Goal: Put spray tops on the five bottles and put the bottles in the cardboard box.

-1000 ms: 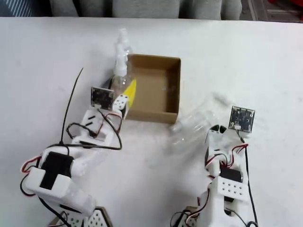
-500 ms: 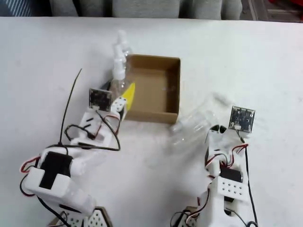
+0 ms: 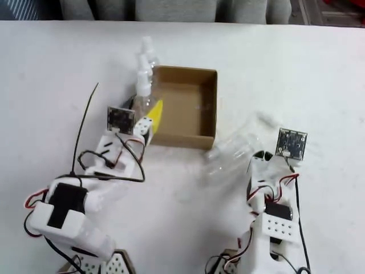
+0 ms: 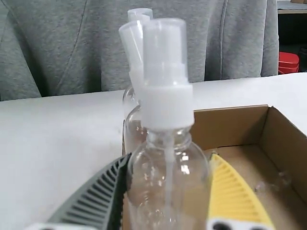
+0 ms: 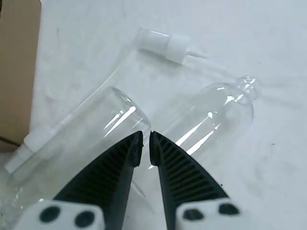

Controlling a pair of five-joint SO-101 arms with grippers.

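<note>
White worktop (image 3: 308,68), two robot arms: the left pincer (image 4: 168,191) grasps an upright spray-topped bottle (image 4: 165,158) at the cardboard box (image 3: 185,137)'s left wall, two more topped bottles (image 3: 145,57) standing just beyond. The right pincer (image 5: 145,143), clenched on nothing, hangs over an uncapped bottle (image 5: 216,115) and a second bottle (image 5: 81,139), both lying near a loose spray top (image 5: 165,43).

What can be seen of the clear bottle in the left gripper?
The clear round plastic bottle stands upright and looks empty. A white spray top with a see-through cap is fitted, its dip tube running down inside. The left gripper is shut on its body, grey and yellow ribbed jaws either side. It is at one side wall of the brown cardboard box.
</note>
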